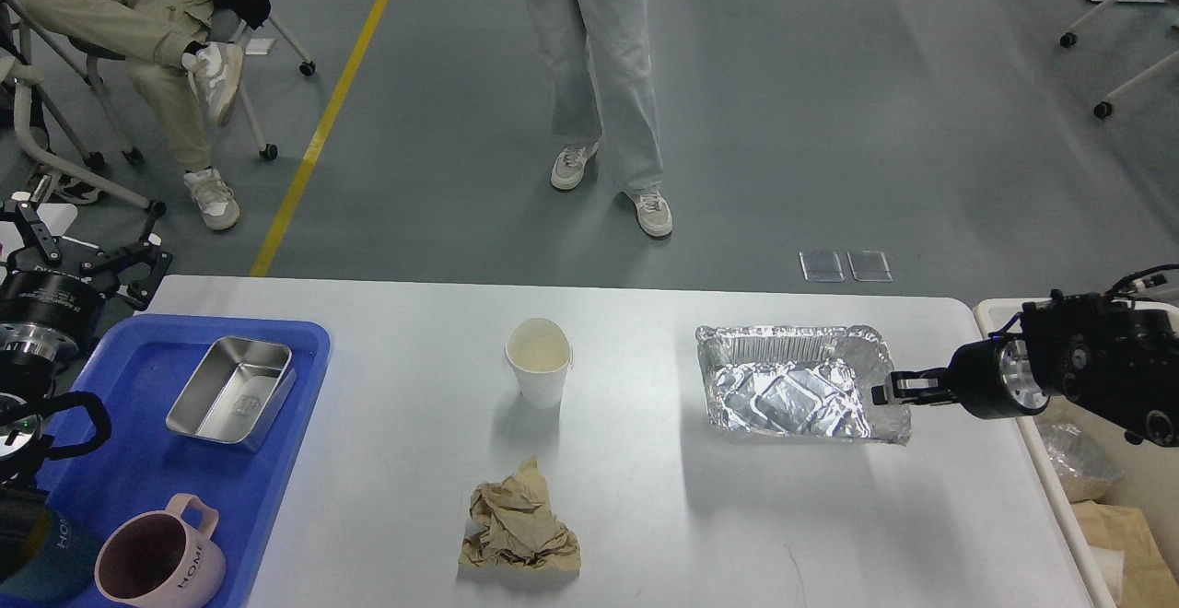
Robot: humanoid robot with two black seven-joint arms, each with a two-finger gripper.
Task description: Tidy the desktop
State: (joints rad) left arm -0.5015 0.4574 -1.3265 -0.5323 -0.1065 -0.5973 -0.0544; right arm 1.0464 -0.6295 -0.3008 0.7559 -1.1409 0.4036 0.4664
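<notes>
The desktop (645, 516) is a wide white-grey table. On it stand a white paper cup (539, 373), a crumpled brown paper ball (520, 527) and a foil tray (787, 394). My right gripper (892, 392) comes in from the right and is shut on the foil tray's right rim. The tray casts a shadow below it and looks slightly lifted. My left gripper (83, 244) hovers past the table's far left corner, above the blue tray's back edge, with its fingers spread open and empty.
A blue tray (276, 516) at the left holds a steel tin (235, 391), a pink mug (161, 557) and a dark mug (41, 553). A cream-white bin (1059, 488) with rubbish stands off the right edge. One person stands and one sits beyond the table.
</notes>
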